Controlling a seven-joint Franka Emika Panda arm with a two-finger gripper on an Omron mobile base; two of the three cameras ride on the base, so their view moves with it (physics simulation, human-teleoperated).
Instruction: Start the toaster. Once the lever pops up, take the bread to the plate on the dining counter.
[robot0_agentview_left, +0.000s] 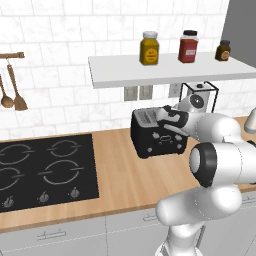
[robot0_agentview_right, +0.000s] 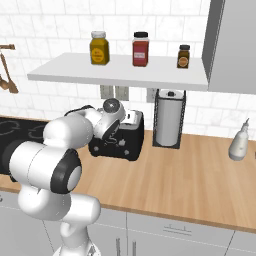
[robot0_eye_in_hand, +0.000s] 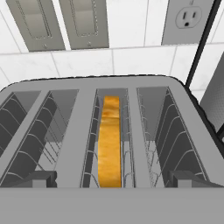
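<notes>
The black toaster (robot0_agentview_left: 159, 134) (robot0_agentview_right: 120, 136) stands on the wood worktop by the tiled wall. My gripper (robot0_agentview_left: 169, 118) (robot0_agentview_right: 128, 118) hovers just above its top, open and holding nothing. Looking down in the hand view, the toaster's grey slots (robot0_eye_in_hand: 65, 131) lie close below, and my gripper (robot0_eye_in_hand: 113, 178) has one dark fingertip (robot0_eye_in_hand: 40, 177) at each side of them. The bread (robot0_eye_in_hand: 109, 140) stands on edge in a middle slot, showing its golden-tan crust between the wire guides. The plate and the dining counter are out of view.
A black hob (robot0_agentview_left: 45, 170) lies left of the toaster. A paper-towel stand (robot0_agentview_right: 169, 118) is close on its right, with a pale bottle (robot0_agentview_right: 239, 141) further right. A white shelf (robot0_agentview_left: 165, 72) with three jars hangs overhead. Wall outlets (robot0_eye_in_hand: 189, 17) are behind the toaster.
</notes>
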